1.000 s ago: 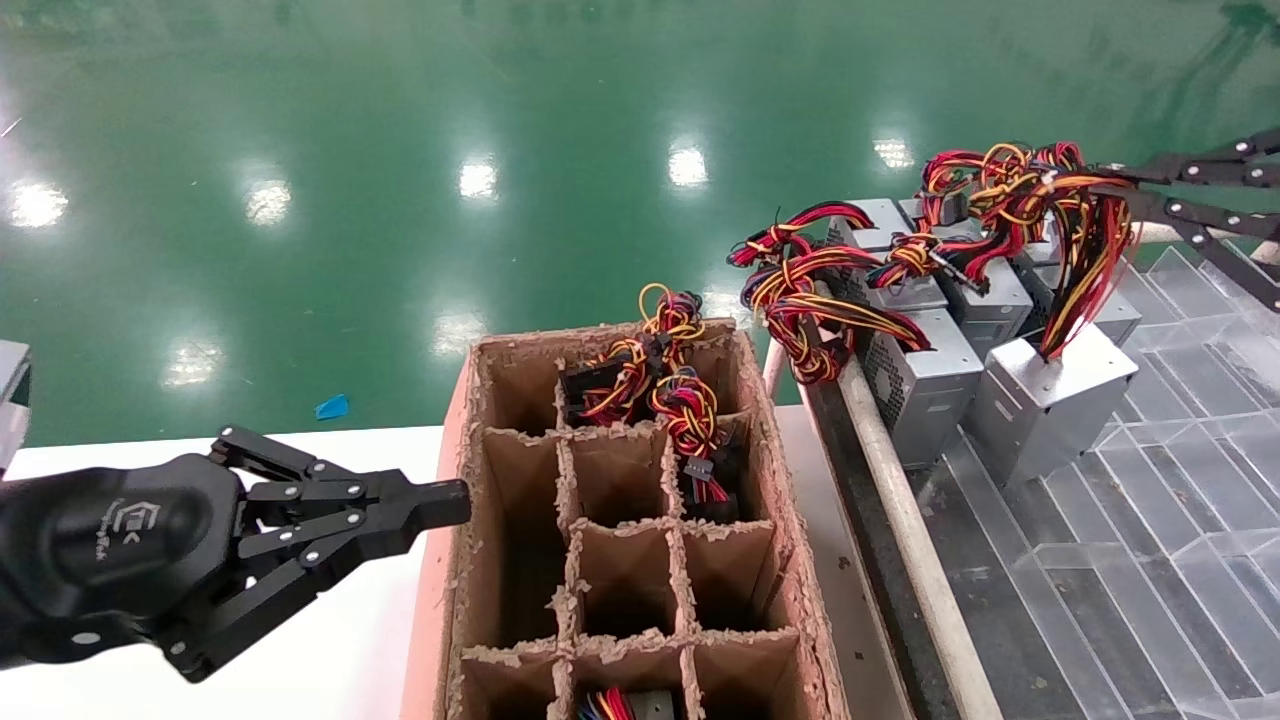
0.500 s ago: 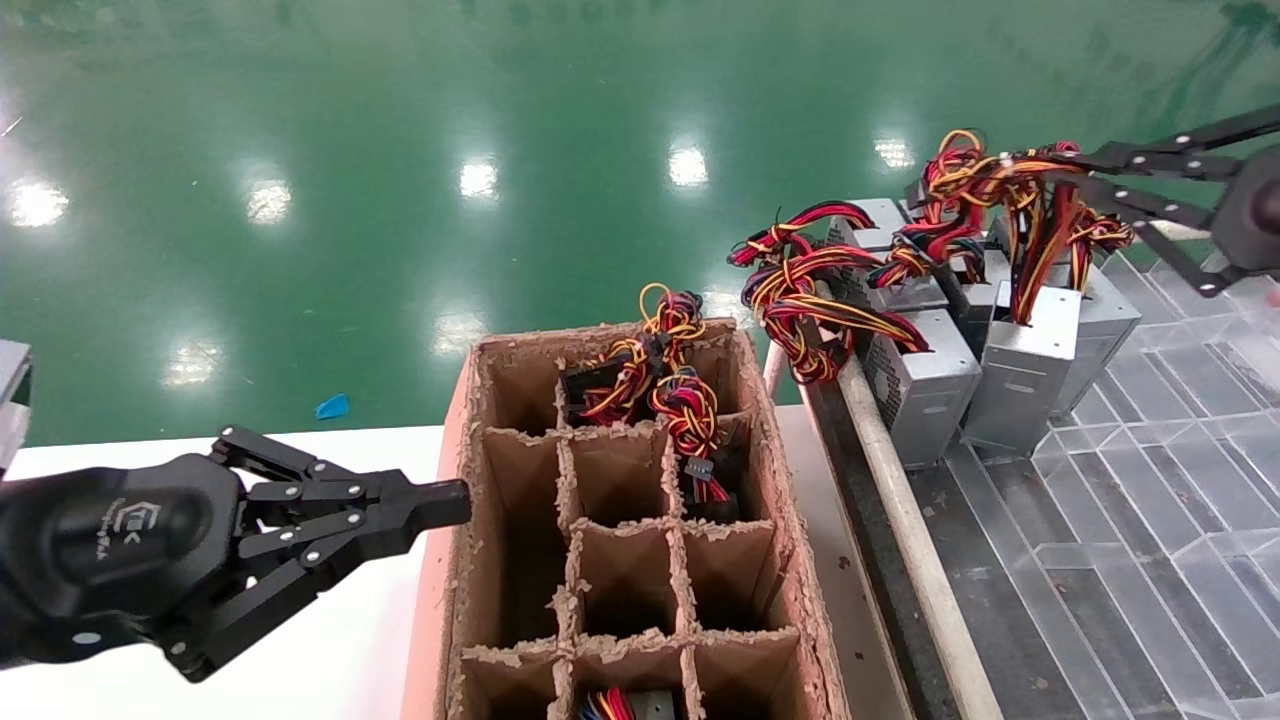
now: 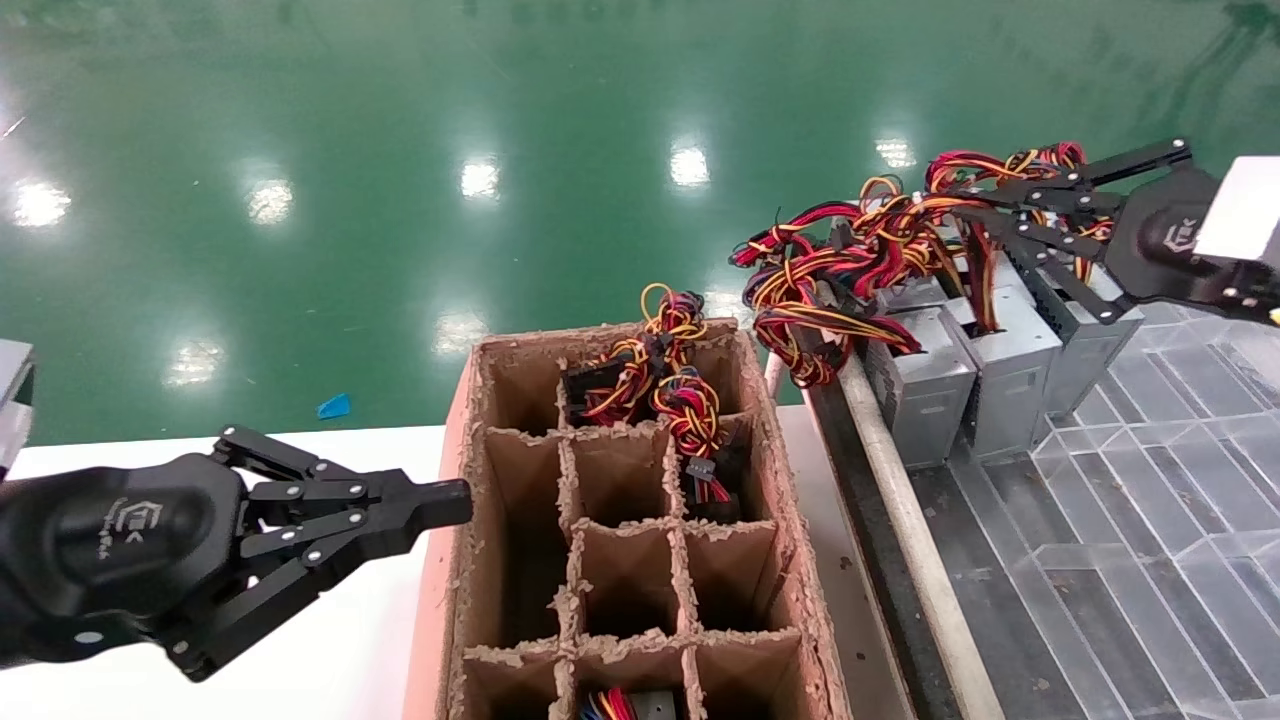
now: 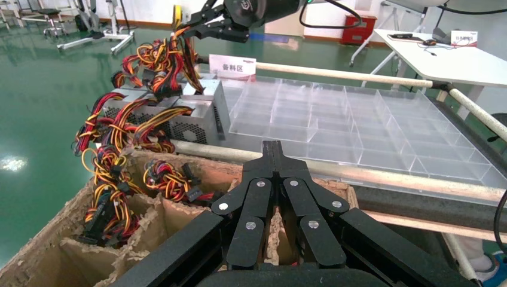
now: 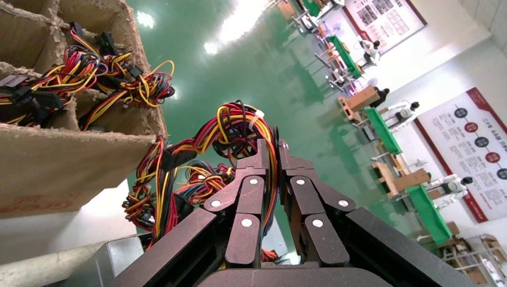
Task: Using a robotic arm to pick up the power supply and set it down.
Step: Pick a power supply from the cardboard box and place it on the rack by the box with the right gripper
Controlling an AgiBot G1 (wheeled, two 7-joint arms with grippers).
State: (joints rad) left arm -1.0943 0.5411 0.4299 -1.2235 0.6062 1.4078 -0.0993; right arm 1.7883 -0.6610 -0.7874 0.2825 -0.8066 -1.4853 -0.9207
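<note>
Floor of glossy green fills the upper half of the head view, with ceiling lights mirrored in it. At lower left above a white table hovers the left gripper, fingers pressed together on nothing, its tip just beside the outer wall of a divided cardboard box. The box takes the lower centre; two of its far cells hold wired units, the middle cells stand open. Right of it a pale rail runs along the edge of a clear partitioned tray that fills the lower right. At the tray's far left corner stands a row of grey boxes; the power supply is the middle one, upright, touching its neighbours. The right gripper reaches in from the upper right edge, closed on the looped wire bundle rising from that box. Open tray cells lie to the right of the row.
</note>
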